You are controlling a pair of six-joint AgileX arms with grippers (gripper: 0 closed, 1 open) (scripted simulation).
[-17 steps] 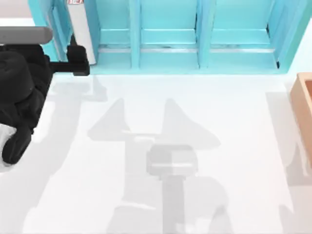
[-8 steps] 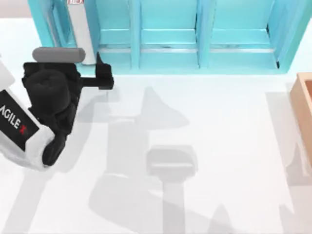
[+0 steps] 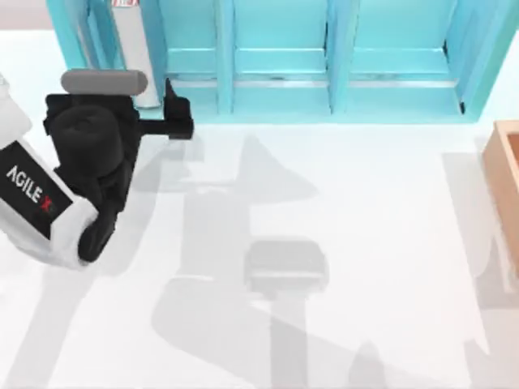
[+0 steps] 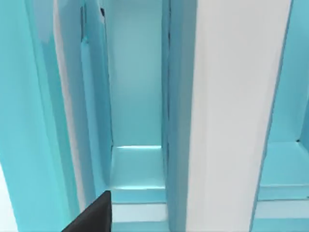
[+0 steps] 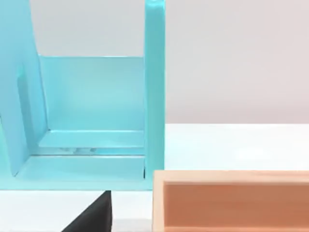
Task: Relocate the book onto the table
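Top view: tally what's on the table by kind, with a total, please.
Books: 1, the book standing upright in the shelf's leftmost compartment
Shelf units: 1, the light-blue shelf along the table's far edge
Wooden boxes: 1, the tan box at the right edge
Total: 3 things on the table

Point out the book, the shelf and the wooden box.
book (image 3: 136, 57): top view, on its white page edge.
shelf (image 3: 280, 101): top view, on the front floor of a middle compartment.
wooden box (image 5: 231, 205): right wrist view, on its near wall.
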